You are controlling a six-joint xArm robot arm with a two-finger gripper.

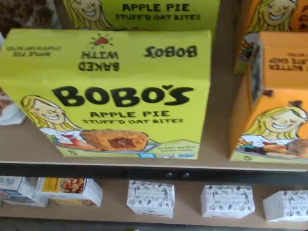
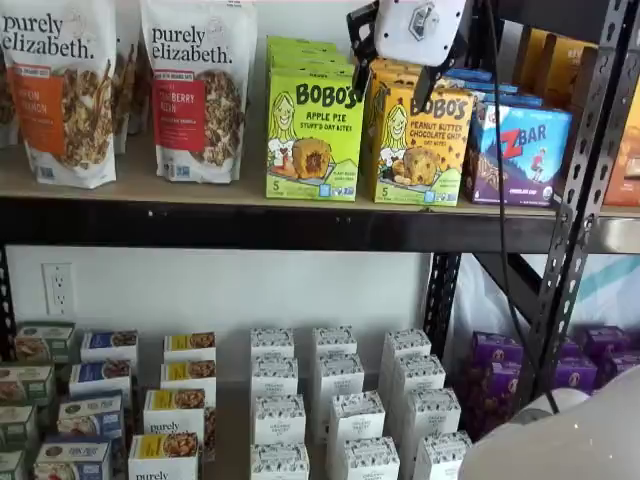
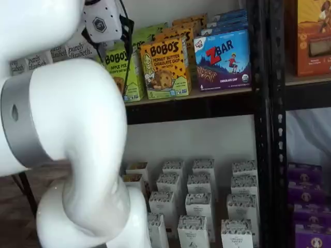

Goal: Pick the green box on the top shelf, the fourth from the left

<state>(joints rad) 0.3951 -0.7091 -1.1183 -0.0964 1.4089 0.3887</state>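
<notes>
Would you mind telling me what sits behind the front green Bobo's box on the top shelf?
Behind the green box stand more lime-green Apple Pie boxes in a row. Their count and the shelf's back are hidden by the front box.

Lime-green box (image 1: 115, 96), black lettering

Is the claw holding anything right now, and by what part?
Nothing is held. The claw hangs in front of the shelf, clear of the green box.

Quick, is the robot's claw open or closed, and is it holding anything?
Claw: open, holding nothing; it hangs in front of the top shelf, above the orange box, not touching the green box.
</notes>
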